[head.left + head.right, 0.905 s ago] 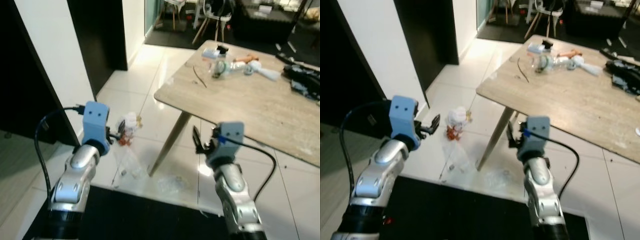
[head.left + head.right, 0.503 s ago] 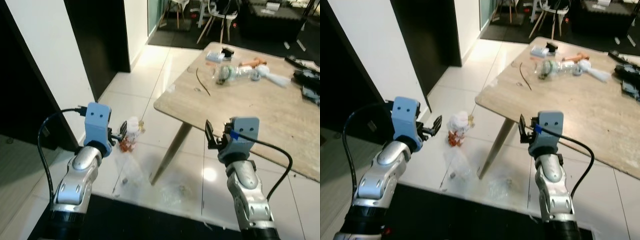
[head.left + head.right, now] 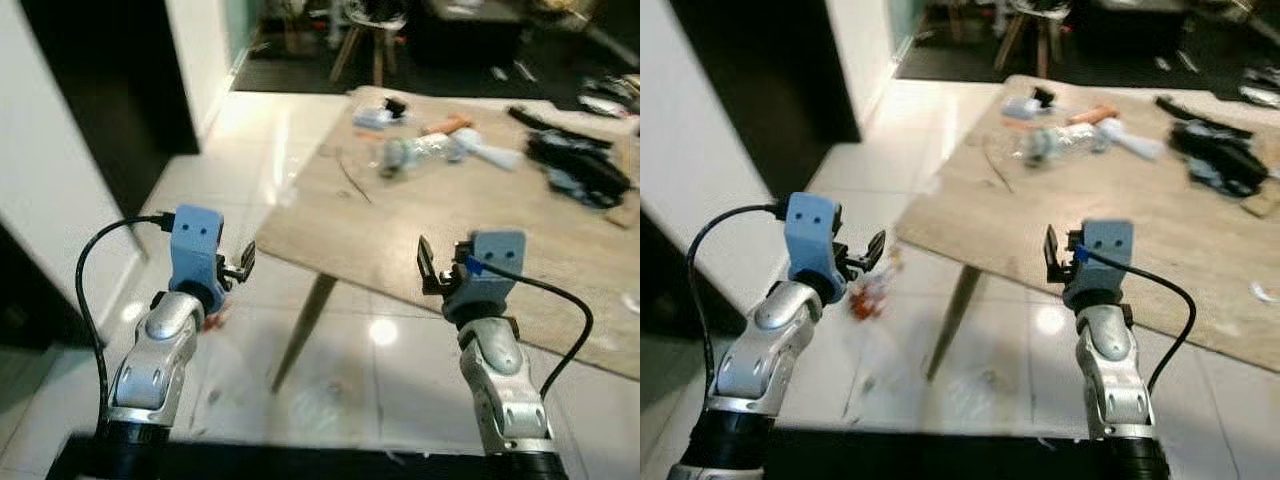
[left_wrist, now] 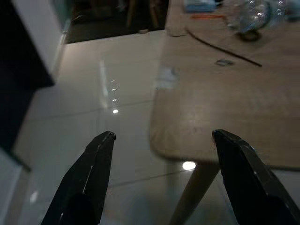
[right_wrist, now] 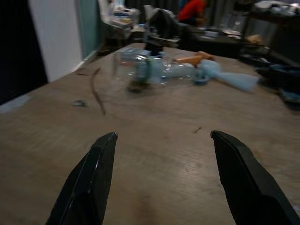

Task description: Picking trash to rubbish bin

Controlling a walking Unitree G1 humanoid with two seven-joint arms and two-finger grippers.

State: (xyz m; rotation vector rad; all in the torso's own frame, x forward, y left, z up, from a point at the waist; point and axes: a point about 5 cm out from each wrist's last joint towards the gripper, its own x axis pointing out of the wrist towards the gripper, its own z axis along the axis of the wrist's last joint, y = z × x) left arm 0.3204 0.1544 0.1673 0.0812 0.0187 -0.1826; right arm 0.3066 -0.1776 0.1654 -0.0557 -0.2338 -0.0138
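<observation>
Both the left gripper and the right gripper are spread wide and hold nothing, raised before the wooden table. The clear plastic bottle lies well ahead of the right gripper on the tabletop, and a reddish wrapper lies on the floor near the left gripper. This looks like the approach step; next comes a reach to one piece, closing around it.

We count 1 light wooden table with 1 clear plastic bottle lying on it, plus 1 thin dark cable and 1 pile of black stuff on the far side. On the white tiled floor there's 1 crumpled red-and-white bit of trash. We've also got 2 black-fingered grippers up, 1 left and 1 right, both spread wide.
</observation>
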